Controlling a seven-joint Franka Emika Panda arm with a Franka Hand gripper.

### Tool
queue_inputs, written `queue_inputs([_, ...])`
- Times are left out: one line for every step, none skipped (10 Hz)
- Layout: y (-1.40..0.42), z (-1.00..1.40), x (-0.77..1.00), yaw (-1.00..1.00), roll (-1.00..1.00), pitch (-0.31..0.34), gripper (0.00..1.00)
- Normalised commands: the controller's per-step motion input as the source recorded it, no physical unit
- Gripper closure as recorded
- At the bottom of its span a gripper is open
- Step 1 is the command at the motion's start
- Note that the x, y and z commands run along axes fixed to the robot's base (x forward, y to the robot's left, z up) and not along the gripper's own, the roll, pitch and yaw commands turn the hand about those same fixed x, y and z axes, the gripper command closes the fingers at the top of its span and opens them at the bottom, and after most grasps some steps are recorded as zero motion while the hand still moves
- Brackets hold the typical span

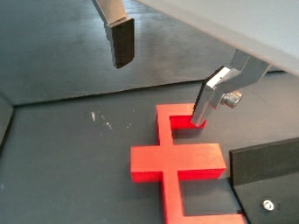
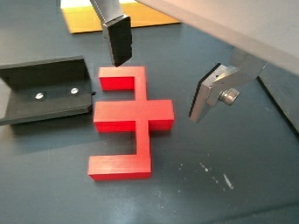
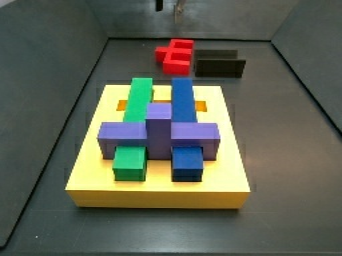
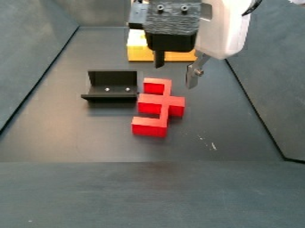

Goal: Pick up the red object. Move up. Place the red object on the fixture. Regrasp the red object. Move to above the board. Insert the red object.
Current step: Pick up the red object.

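The red object (image 4: pixel 155 105) lies flat on the dark floor, beside the black fixture (image 4: pixel 110 85). It shows in both wrist views (image 1: pixel 176 162) (image 2: pixel 131 114) and small at the far end of a side view (image 3: pixel 175 53). My gripper (image 4: pixel 176 71) is open and empty, high above the red object. Both wrist views show it (image 1: pixel 162 92) (image 2: pixel 158 87), the fingers well clear of the red object. The yellow board (image 3: pixel 160 185) holds purple, green and blue blocks.
The fixture also shows in both wrist views (image 1: pixel 274 175) (image 2: pixel 45 87) and in a side view (image 3: pixel 221 66). The board's yellow edge (image 4: pixel 138 44) sits behind the gripper. Dark walls ring the floor.
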Motion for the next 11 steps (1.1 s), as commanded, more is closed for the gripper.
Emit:
queue_inputs([0.00, -0.15, 0.00, -0.57, -0.23, -0.014, 0.00])
queue_inputs([0.00, -0.23, -0.10, -0.64, -0.28, -0.031, 0.00])
queue_inputs([0.00, -0.21, 0.00, -0.61, -0.31, -0.056, 0.00])
queue_inputs([0.00, -0.21, -0.03, -0.59, -0.32, -0.074, 0.00])
queue_inputs([0.00, -0.21, -0.05, -0.54, -0.32, -0.106, 0.00])
queue_inputs([0.00, -0.17, -0.08, -0.52, -0.31, -0.087, 0.00])
queue_inputs([0.00, -0.08, -0.03, -0.55, -0.25, -0.004, 0.00])
queue_inputs([0.00, -0.01, 0.00, -0.57, -0.20, 0.000, 0.00])
queue_inputs([0.00, 0.00, 0.00, -0.60, -0.16, 0.009, 0.00])
queue_inputs([0.00, 0.00, 0.00, -0.67, -0.12, 0.013, 0.00])
queue_inputs([0.00, 0.00, 0.00, -0.68, -0.05, 0.019, 0.00])
